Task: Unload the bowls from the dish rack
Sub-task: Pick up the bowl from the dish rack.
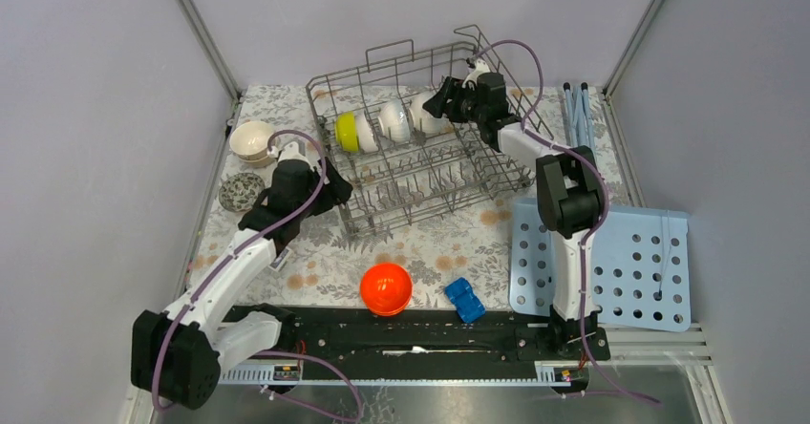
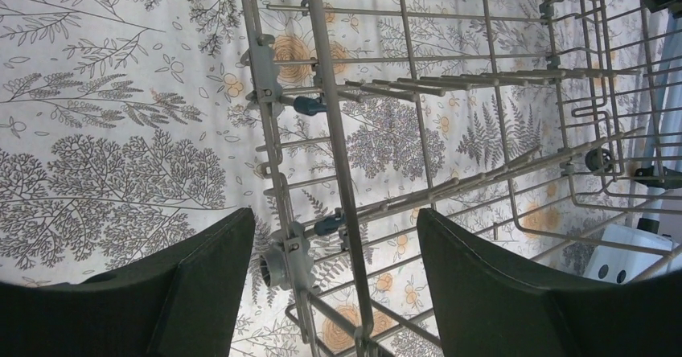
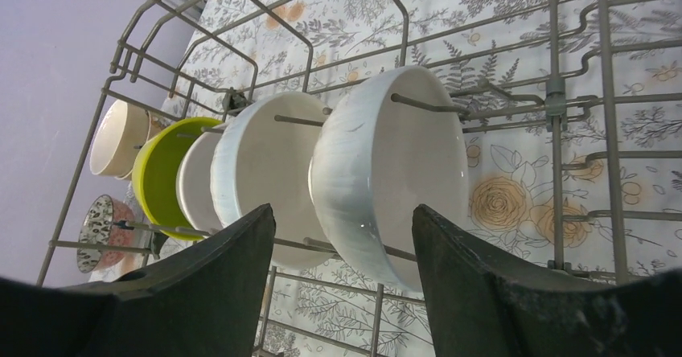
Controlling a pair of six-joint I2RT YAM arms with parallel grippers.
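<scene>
Where bowls [image 3: 386,172] overlap in dish rack [image 1: 420,171], maybe four | left claw [image 2: 334,236], right claw [image 3: 344,236] released

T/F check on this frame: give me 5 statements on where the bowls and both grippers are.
1. The orange bowl sits in the dish rack. False: it lies outside the rack, beside the blue toy car.
2. The right gripper is open, facing a white bowl in the rack. True.
3. The left gripper grips a bowl. False: it is open and empty, above the rack's wires.
4. The yellow-green bowl stands in the rack. True.
5. The beige bowl is outside the rack, at its left. True.
</scene>
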